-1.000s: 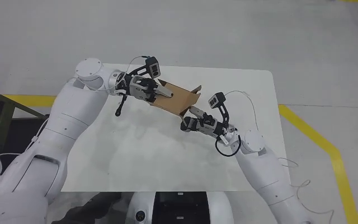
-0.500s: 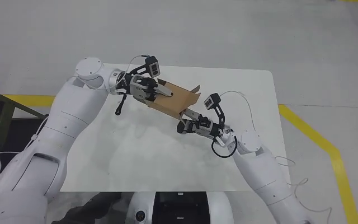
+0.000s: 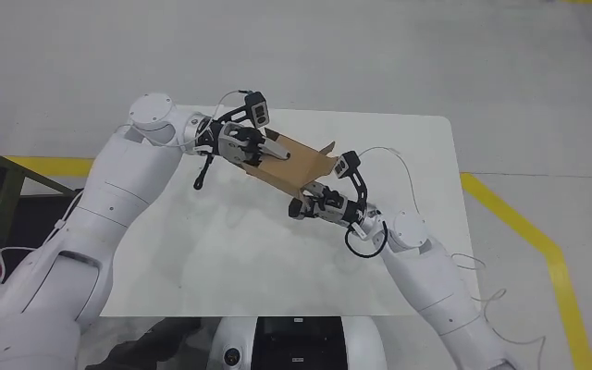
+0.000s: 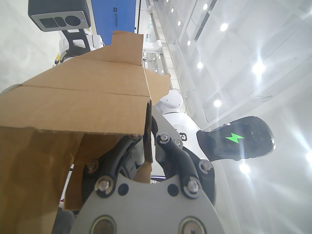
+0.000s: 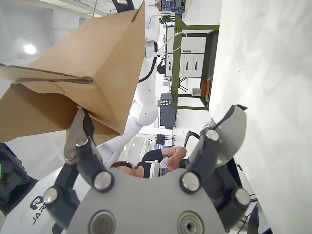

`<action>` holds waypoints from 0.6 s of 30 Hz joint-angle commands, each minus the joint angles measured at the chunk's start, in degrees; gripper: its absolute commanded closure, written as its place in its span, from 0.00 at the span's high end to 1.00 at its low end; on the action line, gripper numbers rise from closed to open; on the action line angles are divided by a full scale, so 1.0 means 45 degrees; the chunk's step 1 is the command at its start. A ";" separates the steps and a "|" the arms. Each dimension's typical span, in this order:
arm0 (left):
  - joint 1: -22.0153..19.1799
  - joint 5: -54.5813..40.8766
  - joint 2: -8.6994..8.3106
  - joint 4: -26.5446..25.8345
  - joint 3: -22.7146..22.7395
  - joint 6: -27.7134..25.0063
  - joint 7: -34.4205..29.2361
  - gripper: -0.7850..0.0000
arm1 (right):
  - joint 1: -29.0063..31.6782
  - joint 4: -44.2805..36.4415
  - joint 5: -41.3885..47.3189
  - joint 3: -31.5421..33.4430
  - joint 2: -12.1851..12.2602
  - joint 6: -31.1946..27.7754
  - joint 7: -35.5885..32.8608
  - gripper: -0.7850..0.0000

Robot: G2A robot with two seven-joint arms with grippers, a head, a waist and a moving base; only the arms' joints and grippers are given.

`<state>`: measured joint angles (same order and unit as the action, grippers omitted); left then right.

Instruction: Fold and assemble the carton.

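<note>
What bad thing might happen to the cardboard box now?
The carton is gripped only by the left pincer, pinching one edge; it might slip or tear there. The right pincer is open, with one finger against a corner; a push could crumple the cardboard.

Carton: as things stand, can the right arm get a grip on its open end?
Probably yes: the left arm's jaws hold the carton up, and the right arm's jaws stand open at its corner with nothing between.
</note>
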<state>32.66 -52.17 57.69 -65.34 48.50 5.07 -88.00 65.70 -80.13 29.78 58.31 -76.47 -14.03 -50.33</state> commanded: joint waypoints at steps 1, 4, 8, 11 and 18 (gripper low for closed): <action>0.0003 -0.0014 0.0008 0.0016 -0.0027 0.0033 0.0000 0.00 | -0.0043 0.0005 -0.0068 -0.0037 -0.0007 0.0017 0.0045 1.00; 0.0000 -0.0043 0.0019 0.0045 -0.0041 0.0068 0.0000 0.00 | -0.0091 0.0017 -0.0158 -0.0095 -0.0018 0.0097 0.0147 1.00; -0.0007 -0.0056 0.0023 0.0050 -0.0025 0.0054 0.0000 0.00 | -0.0128 0.0034 -0.0260 -0.0142 -0.0024 0.0211 0.0254 1.00; -0.0032 0.0096 0.0014 0.0082 0.0025 -0.0050 0.0000 0.00 | -0.0110 0.0005 -0.0243 -0.0135 -0.0024 0.0170 0.0293 1.00; 0.0029 0.0304 0.0015 0.0515 0.0212 -0.0125 0.0001 0.00 | 0.0359 -0.0444 0.0270 0.0427 0.0065 -0.0777 0.0280 1.00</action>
<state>32.76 -50.90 57.76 -63.44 49.28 4.56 -88.00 66.97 -81.89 30.73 59.80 -76.25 -16.99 -49.09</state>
